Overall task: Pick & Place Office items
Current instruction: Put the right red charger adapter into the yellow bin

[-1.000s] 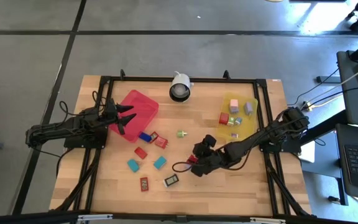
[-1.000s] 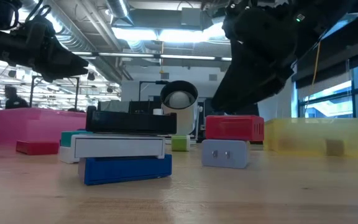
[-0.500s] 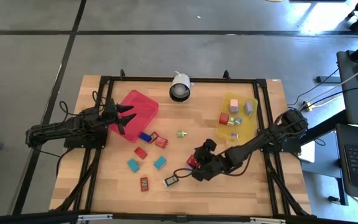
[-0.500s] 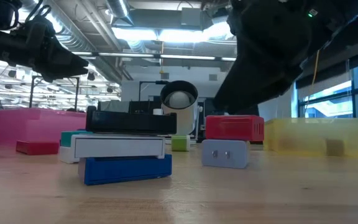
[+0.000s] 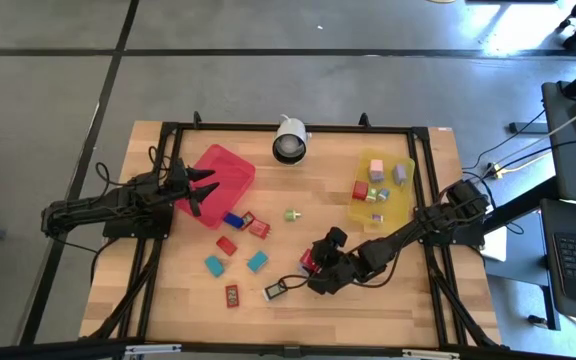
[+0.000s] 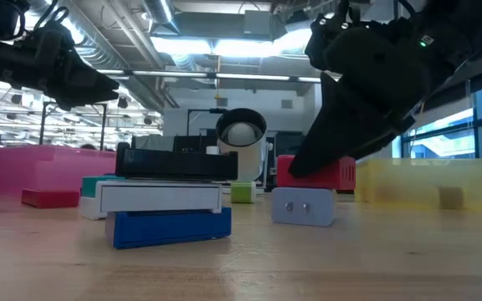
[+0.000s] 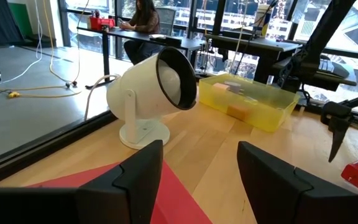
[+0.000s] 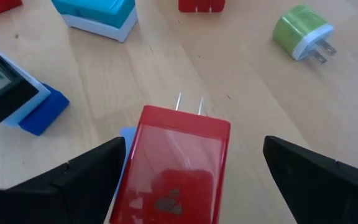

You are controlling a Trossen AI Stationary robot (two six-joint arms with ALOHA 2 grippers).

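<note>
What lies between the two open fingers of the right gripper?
A red plug block, prongs pointing away from the camera, lies on a grey plug block between the fingers of the right gripper. They do not touch it. The right wrist view shows this.

Red plug block [image 8: 178, 168] between open hand [image 8: 194, 177]

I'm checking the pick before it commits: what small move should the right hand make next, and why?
Probably lower a little and close. The right hand is open, its fingers on either side of the red plug adapter, which lies on a grey plug block between them and is not yet gripped. The left hand waits open over the red tray.
</note>
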